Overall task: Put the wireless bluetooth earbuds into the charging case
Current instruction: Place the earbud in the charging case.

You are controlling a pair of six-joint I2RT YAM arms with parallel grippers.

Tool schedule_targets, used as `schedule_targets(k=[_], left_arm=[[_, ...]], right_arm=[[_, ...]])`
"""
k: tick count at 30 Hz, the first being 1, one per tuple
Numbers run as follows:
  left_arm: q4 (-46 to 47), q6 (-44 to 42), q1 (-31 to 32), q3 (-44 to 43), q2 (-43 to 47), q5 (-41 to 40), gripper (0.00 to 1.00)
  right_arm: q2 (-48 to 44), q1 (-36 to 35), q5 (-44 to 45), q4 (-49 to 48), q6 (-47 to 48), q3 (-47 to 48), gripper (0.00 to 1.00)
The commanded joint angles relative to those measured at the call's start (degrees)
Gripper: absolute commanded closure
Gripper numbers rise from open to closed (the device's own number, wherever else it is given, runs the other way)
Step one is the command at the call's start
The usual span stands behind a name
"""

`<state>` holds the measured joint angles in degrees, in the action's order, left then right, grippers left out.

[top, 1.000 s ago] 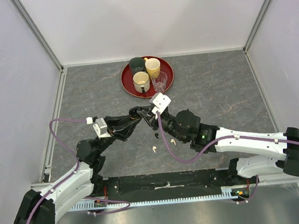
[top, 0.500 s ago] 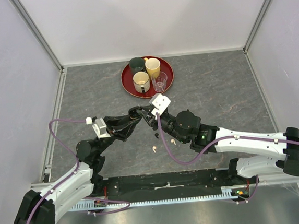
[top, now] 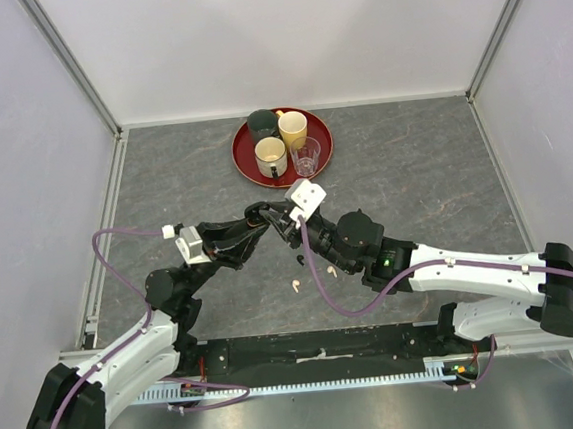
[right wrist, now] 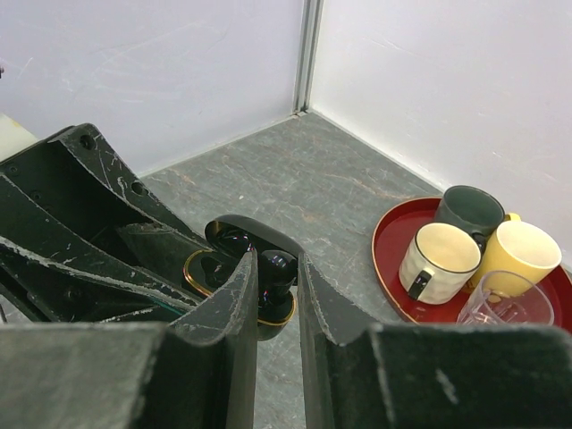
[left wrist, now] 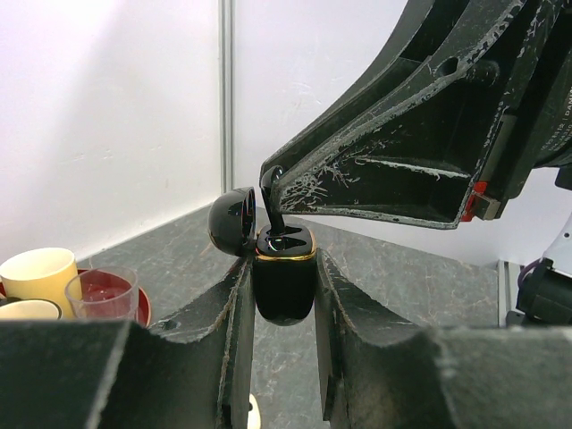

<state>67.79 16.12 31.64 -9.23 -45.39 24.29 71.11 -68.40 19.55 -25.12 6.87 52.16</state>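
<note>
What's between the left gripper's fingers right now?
The black charging case, lid open, clamped in the left gripper; the left wrist view shows it.

Small drift only. Right gripper, pinching black earbud, edged slightly up-left in top view, toward tray. Left gripper, clamping charging case, only rose marginally.

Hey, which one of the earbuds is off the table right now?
The black earbud, pinched in the right gripper with its stem at the open charging case. The cream earbuds lie loose on the table instead.
</note>
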Motion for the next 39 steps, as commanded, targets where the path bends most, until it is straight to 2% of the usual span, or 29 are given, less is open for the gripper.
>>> schedule_targets(k=[1, 15, 26, 39], left_arm=[[6.04, 1.37, 0.18, -0.52, 0.30, -0.91, 0.98], [7.62, 2.25, 0.18, -0.17, 0.39, -2.76, 0.98], [8.06, 2.34, 0.18, 0.36, 0.65, -3.46, 0.98], [5.95, 1.19, 0.18, 0.36, 1.97, -4.78, 0.98]], right_arm=[[0.08, 0.11, -0.83, -0.98, -1.78, -0.92, 1.00], [-1.77, 0.11, -0.65, 0.95, -0.02, -1.98, 1.00], [-2.56, 0.11, -1.53, -0.01, -2.21, -0.48, 1.00], [-3.26, 0.20, -2.59, 5.26, -1.51, 2.42, 1.00]])
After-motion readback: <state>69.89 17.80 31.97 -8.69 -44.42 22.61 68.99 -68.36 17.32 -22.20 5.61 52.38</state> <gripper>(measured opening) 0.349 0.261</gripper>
